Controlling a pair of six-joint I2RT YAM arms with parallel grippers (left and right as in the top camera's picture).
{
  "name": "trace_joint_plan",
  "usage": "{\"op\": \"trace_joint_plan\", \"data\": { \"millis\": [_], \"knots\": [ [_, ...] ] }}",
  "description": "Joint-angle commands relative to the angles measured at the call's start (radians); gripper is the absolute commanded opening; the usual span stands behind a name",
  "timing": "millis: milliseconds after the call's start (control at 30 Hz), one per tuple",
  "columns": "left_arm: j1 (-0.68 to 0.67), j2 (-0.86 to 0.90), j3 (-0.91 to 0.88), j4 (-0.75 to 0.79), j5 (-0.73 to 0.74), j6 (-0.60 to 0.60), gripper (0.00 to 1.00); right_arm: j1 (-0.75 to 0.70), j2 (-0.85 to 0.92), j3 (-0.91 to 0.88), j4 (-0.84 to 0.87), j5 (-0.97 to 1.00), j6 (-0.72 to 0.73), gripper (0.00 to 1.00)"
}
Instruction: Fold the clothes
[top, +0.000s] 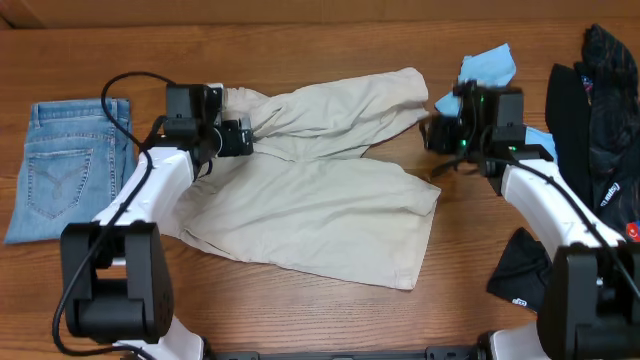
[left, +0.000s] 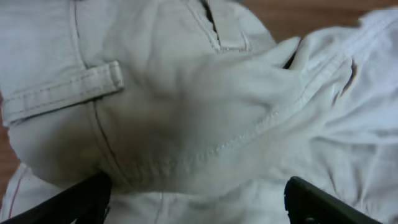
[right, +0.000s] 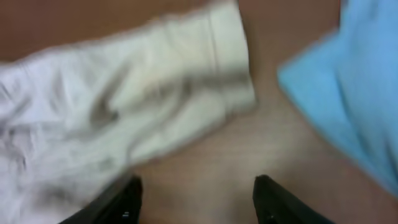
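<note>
The beige shorts (top: 310, 190) lie spread across the middle of the table, with one leg (top: 350, 100) bunched toward the back. My left gripper (top: 243, 138) is open at the shorts' bunched waistband end; in the left wrist view its fingers (left: 196, 199) straddle the beige fabric (left: 186, 112) without closing on it. My right gripper (top: 437, 133) is open and empty over bare wood just right of the leg's hem (right: 230, 56). The light-blue shirt (top: 490, 65) lies behind it and also shows in the right wrist view (right: 348, 87). Black garments (top: 595, 100) are piled at the right.
Folded blue jeans (top: 62, 165) lie at the left edge. Another black garment (top: 520, 275) lies at the front right by the right arm's base. Bare wood shows along the back and the front.
</note>
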Motion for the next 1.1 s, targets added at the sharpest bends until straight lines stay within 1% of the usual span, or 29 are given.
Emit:
{"op": "trace_joint_plan", "data": {
  "millis": [0,33,67,133,167,233,267,300,367,400,433,467,500,533,567,600,633,667,733,833,867,933,1000,1067],
  "knots": [
    [0.002,0.025,0.003,0.088,0.022,0.021,0.92,0.002,0.029,0.035,0.090,-0.018,-0.011,0.64],
    [0.001,0.039,0.003,0.145,0.022,0.021,0.86,0.002,0.050,0.035,0.110,-0.017,-0.010,0.64],
    [0.001,0.046,0.003,0.163,0.021,0.016,0.80,0.003,0.055,0.035,0.108,-0.018,-0.010,0.64],
    [0.001,0.062,0.003,0.204,0.017,0.002,0.64,0.006,0.065,0.035,0.094,-0.017,-0.010,0.64],
    [0.001,0.072,0.003,0.239,0.011,-0.009,0.49,0.008,0.067,0.035,0.087,-0.017,-0.010,0.64],
    [0.001,0.087,0.003,0.336,0.006,-0.035,0.14,0.011,0.069,0.035,0.074,-0.017,-0.010,0.62],
    [0.001,0.094,0.003,0.399,-0.003,-0.061,0.12,0.011,0.069,0.035,0.071,-0.017,-0.010,0.60],
    [0.001,0.102,0.003,0.494,-0.018,-0.105,0.12,0.011,0.069,0.035,0.069,-0.018,-0.010,0.59],
    [0.001,0.113,0.003,0.632,-0.037,-0.169,0.12,0.012,0.069,0.035,0.068,-0.018,-0.010,0.58],
    [0.001,0.120,0.003,0.715,-0.051,-0.200,0.16,0.012,0.069,0.035,0.067,-0.018,-0.010,0.59],
    [0.001,0.129,0.005,0.793,-0.073,-0.220,0.23,0.012,0.069,0.035,0.066,-0.017,-0.010,0.58],
    [0.002,0.138,0.010,0.851,-0.098,-0.235,0.27,0.012,0.069,0.035,0.067,-0.017,-0.011,0.59],
    [0.011,0.146,0.031,0.873,-0.114,-0.249,0.45,0.012,0.069,0.035,0.069,-0.016,-0.011,0.59],
    [0.020,0.146,0.050,0.824,-0.087,-0.260,0.53,0.012,0.069,0.035,0.076,-0.016,-0.011,0.59],
    [0.026,0.143,0.060,0.770,-0.048,-0.259,0.54,0.012,0.069,0.035,0.083,-0.013,-0.014,0.60],
    [0.031,0.142,0.071,0.687,-0.006,-0.259,0.59,0.012,0.069,0.035,0.091,-0.005,-0.032,0.60],
    [0.039,0.141,0.076,0.565,0.039,-0.247,0.65,0.012,0.072,0.035,0.116,0.043,-0.045,0.63],
    [0.044,0.141,0.076,0.465,0.052,-0.190,0.66,0.012,0.084,0.035,0.150,0.059,-0.058,0.65],
    [0.044,0.141,0.076,0.416,0.052,-0.111,0.67,0.012,0.104,0.035,0.176,0.059,-0.068,0.67],
    [0.040,0.146,0.076,0.444,0.053,-0.026,0.72,0.012,0.141,0.035,0.189,0.045,-0.067,0.71],
    [0.038,0.151,0.076,0.467,0.056,-0.007,0.72,0.012,0.150,0.035,0.188,0.035,-0.067,0.72],
    [0.030,0.174,0.076,0.518,0.104,0.015,0.66,0.014,0.160,0.035,0.184,0.032,-0.067,0.73],
    [0.026,0.204,0.079,0.534,0.145,0.014,0.65,0.016,0.161,0.035,0.184,0.032,-0.066,0.73],
    [0.026,0.262,0.101,0.535,0.153,-0.002,0.64,0.017,0.161,0.035,0.180,0.031,-0.066,0.73]
  ]
}}
